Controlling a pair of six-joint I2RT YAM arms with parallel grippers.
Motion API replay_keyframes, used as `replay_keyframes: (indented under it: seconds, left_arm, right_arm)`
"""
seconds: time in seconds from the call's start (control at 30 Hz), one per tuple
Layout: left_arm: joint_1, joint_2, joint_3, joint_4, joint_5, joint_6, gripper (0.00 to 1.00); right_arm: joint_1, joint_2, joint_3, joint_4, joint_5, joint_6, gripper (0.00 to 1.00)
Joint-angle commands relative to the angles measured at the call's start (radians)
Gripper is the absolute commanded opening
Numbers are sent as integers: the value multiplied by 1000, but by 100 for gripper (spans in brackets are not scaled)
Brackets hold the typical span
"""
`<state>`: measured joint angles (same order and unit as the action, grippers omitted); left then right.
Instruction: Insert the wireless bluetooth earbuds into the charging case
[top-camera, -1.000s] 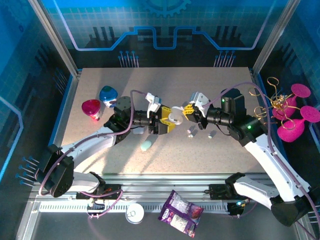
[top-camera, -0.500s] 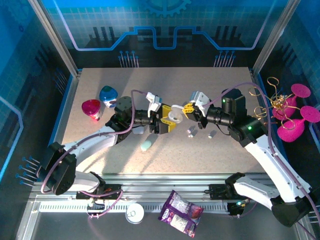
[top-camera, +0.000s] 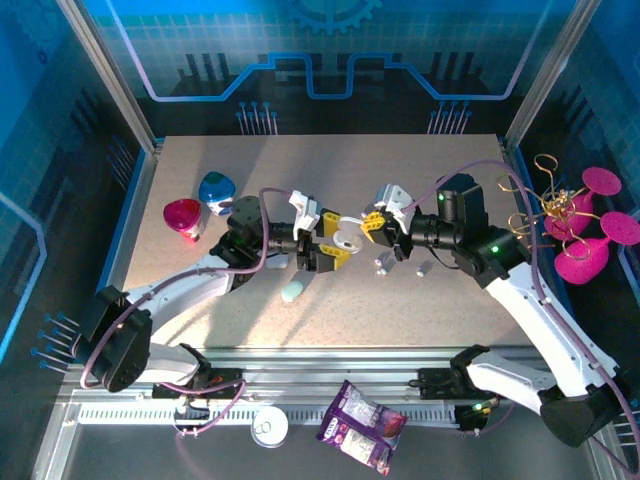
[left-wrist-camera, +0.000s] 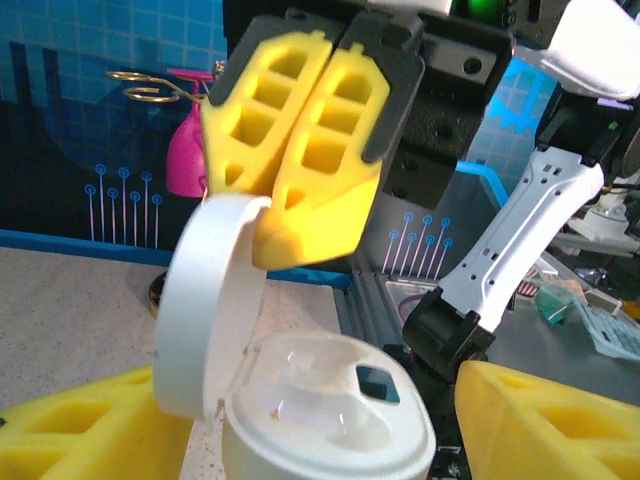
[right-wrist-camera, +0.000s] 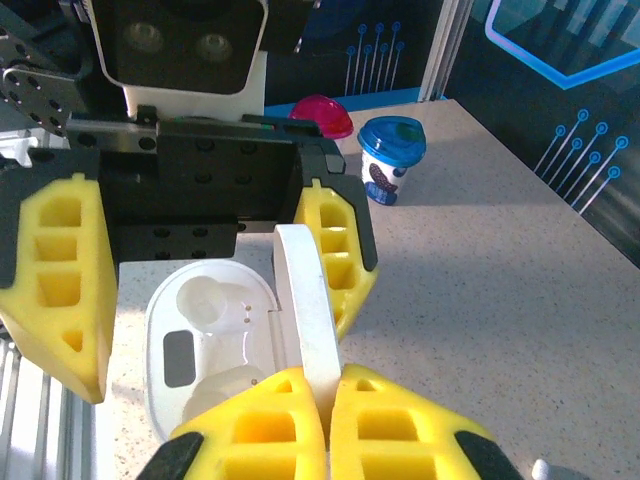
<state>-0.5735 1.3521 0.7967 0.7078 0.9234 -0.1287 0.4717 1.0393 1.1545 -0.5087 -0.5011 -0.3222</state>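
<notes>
The white charging case (top-camera: 345, 241) is held above the table between both grippers, its lid up. My left gripper (left-wrist-camera: 320, 435) is part open around the case body (left-wrist-camera: 330, 410), one yellow finger on each side. My right gripper (right-wrist-camera: 328, 425) is shut on the edge of the raised lid (right-wrist-camera: 308, 295). The case body (right-wrist-camera: 205, 335) shows two empty wells. The right gripper's fingers (left-wrist-camera: 300, 150) reach in from above. Small grey-white earbuds (top-camera: 382, 264) lie on the table under the right arm, with another earbud (top-camera: 424, 268) further right.
A mint case (top-camera: 293, 291) lies on the table below the left gripper. A pink cup (top-camera: 182, 217) and a blue cup (top-camera: 216, 190) stand at the back left. Pink flower decor (top-camera: 590, 240) sits beyond the right edge. A snack bag (top-camera: 360, 425) lies by the front rail.
Both grippers and the case have stayed about where they were. The right gripper has closed in on the case and the lid stands more upright.
</notes>
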Motion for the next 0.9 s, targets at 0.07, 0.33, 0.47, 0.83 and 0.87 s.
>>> replay_keyframes:
  seconds: [0.07, 0.33, 0.47, 0.83, 0.87]
  left_arm:
    - [-7, -50, -15, -60, 8, 91, 70]
    - [-7, -42, -4, -57, 21, 69, 58]
    - [-8, -42, -2, -55, 24, 66, 51]
    - [-7, -41, -2, -33, 30, 42, 45]
    - [-7, -41, -3, -34, 28, 41, 45]
  right_arm:
    - [-5, -5, 40, -8, -32, 23, 4]
    - [-7, 3, 38, -11, -33, 26, 4]
    - [-7, 4, 38, -8, -37, 30, 4]
    - [-7, 4, 33, -15, -36, 29, 4]
    - [-7, 3, 33, -15, -35, 29, 4]
